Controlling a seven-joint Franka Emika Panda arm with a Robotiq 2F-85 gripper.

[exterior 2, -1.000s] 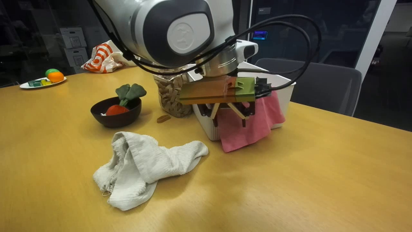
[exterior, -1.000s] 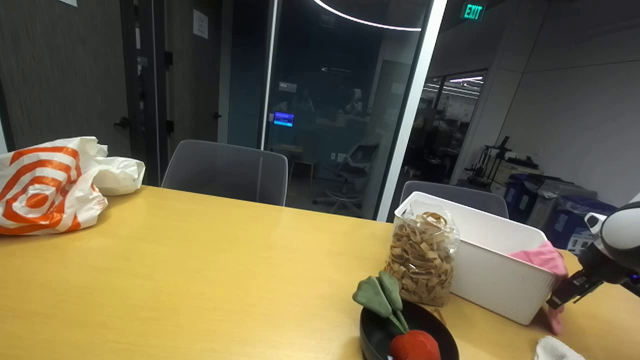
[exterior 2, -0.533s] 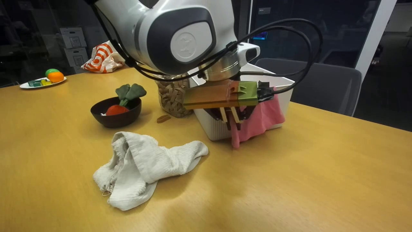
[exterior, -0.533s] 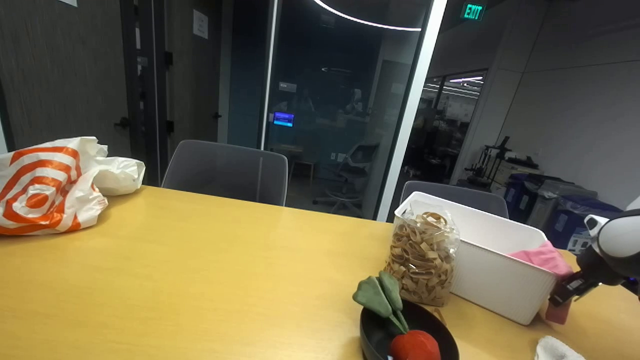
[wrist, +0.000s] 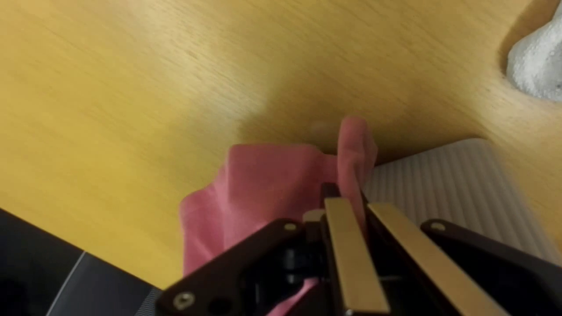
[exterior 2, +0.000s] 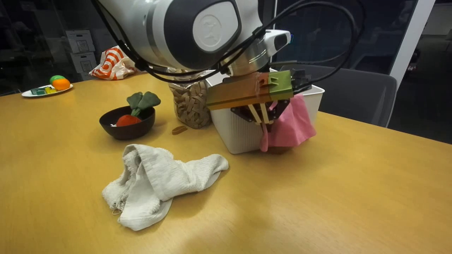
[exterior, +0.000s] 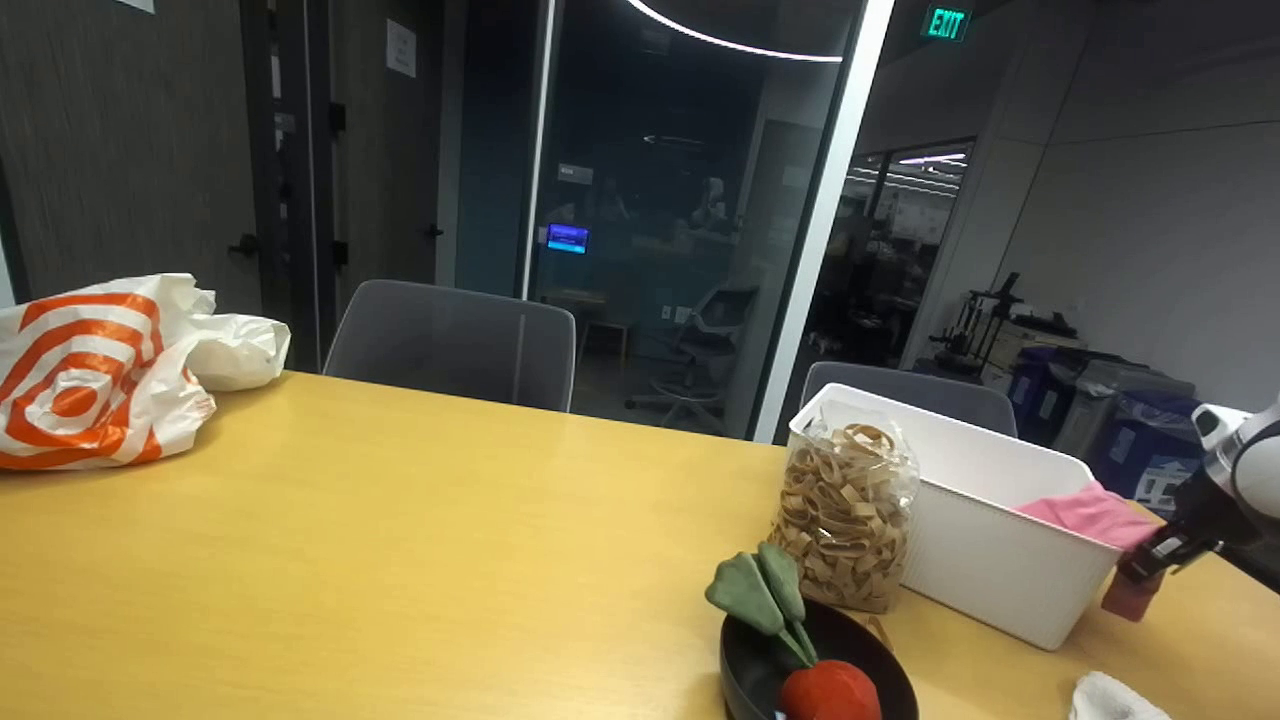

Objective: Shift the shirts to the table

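Currently, the fingers (wrist: 355,256) point downward and are clamped on the pink cloth (wrist: 270,184). A narrow fold passes between them and protrudes beyond the tips. In the wrist view, the wider part of the cloth hangs on one side of the fingers; the ribbed wall of the bin (wrist: 443,188) is on the other. The pink cloth runs over the end rim of the bin: part lies inside, part hangs outside. Contact between its lower edge and the worktop (exterior 2: 317,197) cannot be determined. The bin stands upright on the worktop.

Just beside the bin stands a clear pouch (exterior: 897,470) of tan bands (exterior: 835,530). One loose band (exterior 2: 179,130) lies near its base. The white cloth (exterior 2: 166,180) lies crumpled on the worktop, apart from the fingers. A dark bowl (exterior 2: 125,132) holds a red vegetable (exterior 2: 128,120) with green leaves (exterior 2: 143,101).

Well apart are a plate (exterior 2: 27,94) and a carrier bag (exterior: 100,400) printed with orange rings. Two chairs (exterior: 450,345) stand behind the worktop.
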